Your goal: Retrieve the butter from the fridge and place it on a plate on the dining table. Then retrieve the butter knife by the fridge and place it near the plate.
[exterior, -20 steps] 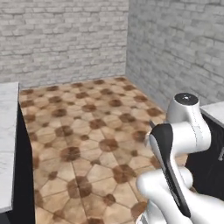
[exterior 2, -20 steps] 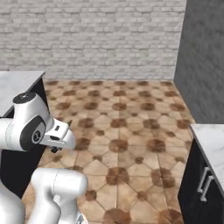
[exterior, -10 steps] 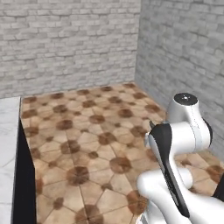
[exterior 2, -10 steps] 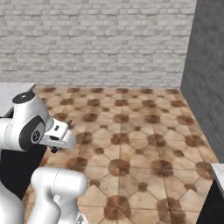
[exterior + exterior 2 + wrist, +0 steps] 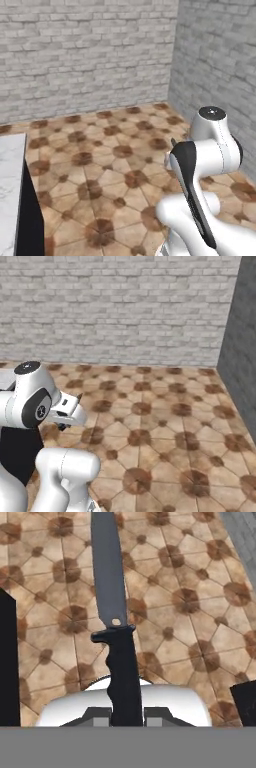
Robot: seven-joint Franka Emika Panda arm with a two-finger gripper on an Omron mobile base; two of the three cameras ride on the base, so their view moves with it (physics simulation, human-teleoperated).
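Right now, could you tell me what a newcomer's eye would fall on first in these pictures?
The butter knife fills the middle of the hand view, its black handle clamped in the tool and its dark blade pointing out over the brown patterned floor tiles. In the base views, the white arm rises before grey brick walls.

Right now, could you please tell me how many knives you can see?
1. The butter knife is held by its black handle in the shut jaws, its dark blade pointing away over the tiled floor. Others may lie outside the views.

A brown patterned tile floor (image 5: 100, 165) runs up to grey brick walls (image 5: 115, 306). At its left edge in the left base view stands a white marble top (image 5: 10, 190), possibly over a dark cabinet.
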